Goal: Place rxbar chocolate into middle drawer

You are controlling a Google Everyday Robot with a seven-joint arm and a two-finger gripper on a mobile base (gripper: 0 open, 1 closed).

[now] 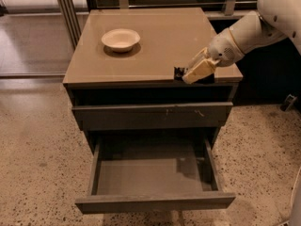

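The rxbar chocolate [179,73] is clamped between the fingers of the gripper [187,74], just above the front edge of the cabinet top [155,51], at 4 o'clock from the white bowl [120,39]. The middle drawer [150,177] lies open at 6 o'clock, below.

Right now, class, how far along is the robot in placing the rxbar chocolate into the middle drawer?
Done: the middle drawer stands pulled open, its inside bare. In hand: the gripper, at the front right edge of the cabinet top, grips the rxbar chocolate. Left: carry the bar down over the open drawer and release it there.
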